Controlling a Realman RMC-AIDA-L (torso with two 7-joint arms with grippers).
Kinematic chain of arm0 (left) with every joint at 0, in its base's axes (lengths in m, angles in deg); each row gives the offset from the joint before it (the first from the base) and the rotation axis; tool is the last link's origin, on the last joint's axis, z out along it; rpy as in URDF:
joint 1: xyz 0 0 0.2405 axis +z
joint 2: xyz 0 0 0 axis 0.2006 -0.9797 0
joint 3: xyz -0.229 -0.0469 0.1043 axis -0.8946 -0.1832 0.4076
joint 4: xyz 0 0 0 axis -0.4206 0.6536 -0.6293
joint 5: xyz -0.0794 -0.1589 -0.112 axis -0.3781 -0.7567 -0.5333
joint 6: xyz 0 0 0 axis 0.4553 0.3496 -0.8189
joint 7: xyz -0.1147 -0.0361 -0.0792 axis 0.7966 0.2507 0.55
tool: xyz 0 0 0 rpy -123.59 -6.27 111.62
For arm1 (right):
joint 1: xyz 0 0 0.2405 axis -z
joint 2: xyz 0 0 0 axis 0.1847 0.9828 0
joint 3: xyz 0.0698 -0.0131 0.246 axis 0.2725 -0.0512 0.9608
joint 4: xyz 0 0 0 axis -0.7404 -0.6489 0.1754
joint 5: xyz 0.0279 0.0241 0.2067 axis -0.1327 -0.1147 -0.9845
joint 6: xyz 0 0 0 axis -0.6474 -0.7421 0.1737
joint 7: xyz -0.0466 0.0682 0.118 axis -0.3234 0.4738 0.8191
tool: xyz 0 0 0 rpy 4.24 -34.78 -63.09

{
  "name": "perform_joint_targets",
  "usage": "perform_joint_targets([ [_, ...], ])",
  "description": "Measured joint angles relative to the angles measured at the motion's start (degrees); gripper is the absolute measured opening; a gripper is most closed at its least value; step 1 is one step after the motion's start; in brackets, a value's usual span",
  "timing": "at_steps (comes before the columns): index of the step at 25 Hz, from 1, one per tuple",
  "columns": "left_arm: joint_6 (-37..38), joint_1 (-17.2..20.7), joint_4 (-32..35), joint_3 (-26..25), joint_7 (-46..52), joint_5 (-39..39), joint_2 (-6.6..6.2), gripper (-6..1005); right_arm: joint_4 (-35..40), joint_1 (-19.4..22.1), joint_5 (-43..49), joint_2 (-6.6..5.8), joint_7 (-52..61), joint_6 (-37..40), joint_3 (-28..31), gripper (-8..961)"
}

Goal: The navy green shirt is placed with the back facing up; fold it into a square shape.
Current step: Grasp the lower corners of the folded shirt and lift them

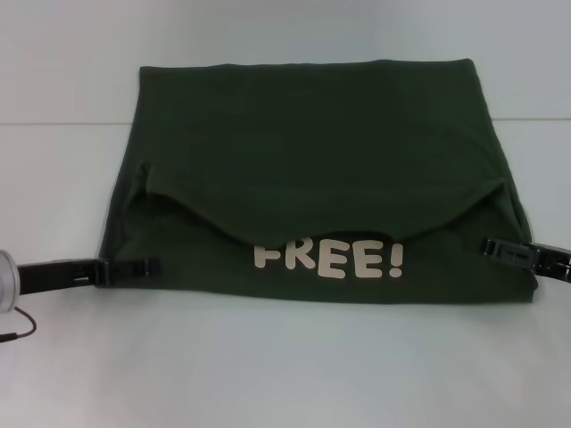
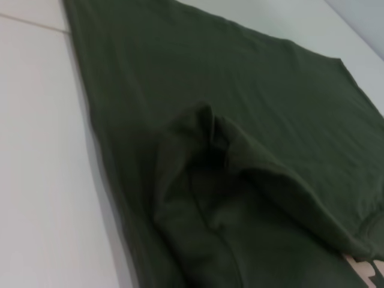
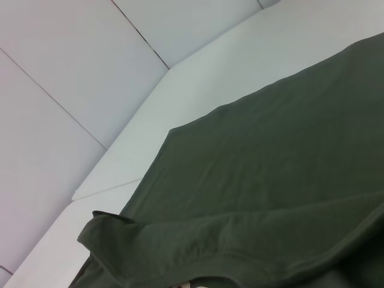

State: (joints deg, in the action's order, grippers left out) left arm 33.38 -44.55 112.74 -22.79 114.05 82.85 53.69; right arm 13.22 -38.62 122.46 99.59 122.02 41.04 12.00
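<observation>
White "FREE!" (image 1: 328, 259) shows on the navy green shirt (image 1: 312, 152); claw closure unclear on both sides.

Navy green shirt (image 1: 312, 152): I log soft matt knit cloth; white "FREE!" lettering (image 1: 328, 259) at 6 o'clock looks flat and smooth. Bench (image 1: 285, 374): smooth white surface, faint sheen. Left tool (image 1: 134, 267) and right tool (image 1: 500, 249): I note black matt plastic-looking fingers.

left gripper (image 1: 147, 266): low, near-left, pointing inward | right gripper (image 1: 492, 247): low, near-right, pointing inward
</observation>
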Motion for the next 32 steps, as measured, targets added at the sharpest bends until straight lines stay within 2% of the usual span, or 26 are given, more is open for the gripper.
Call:
perform_joint_targets([
  [9, -2.7, 0.0, 0.6, 2.6, -0.1, 1.1, 0.37, 849, 0.3, -0.1, 0.2, 0.11, 0.0, 0.9, 0.0, 919],
  [12, -2.5, 0.0, 0.6, 2.8, -0.4, 1.4, 0.41, 626, 2.7, 0.3, 0.3, -0.23, 1.3, 2.0, -0.9, 918],
  [13, -2.4, 0.0, 0.7, 2.8, -0.5, 1.5, 0.42, 584, 4.5, 0.4, 0.6, -0.46, 3.2, 2.6, -1.9, 918],
  [15, -2.1, 0.1, 0.8, 2.8, -0.6, 1.6, 0.43, 500, 9.5, 0.5, 3.0, -1.26, 9.8, 3.5, -4.4, 917],
  [17, -1.9, 0.0, 0.9, 2.8, -0.6, 1.6, 0.43, 416, 16.0, 0.0, 7.8, -2.26, 21.0, 4.6, -7.2, 917],
  [22, -1.5, 0.0, 1.1, 2.6, -0.6, 1.6, 0.35, 309, 25.4, -3.2, 18.2, -3.41, 36.9, 10.7, -9.5, 916],
  [29, -1.1, -0.5, 1.1, 2.8, -0.4, 1.8, 0.14, 153, 27.4, -8.9, 32.7, -5.39, 45.7, 17.1, -9.8, 908],
  [32, -1.0, -0.6, 1.1, 2.8, -0.3, 1.8, 0.09, 68, 27.6, -11.1, 38.4, -5.68, 47.0, 18.6, -9.8, 903],
])
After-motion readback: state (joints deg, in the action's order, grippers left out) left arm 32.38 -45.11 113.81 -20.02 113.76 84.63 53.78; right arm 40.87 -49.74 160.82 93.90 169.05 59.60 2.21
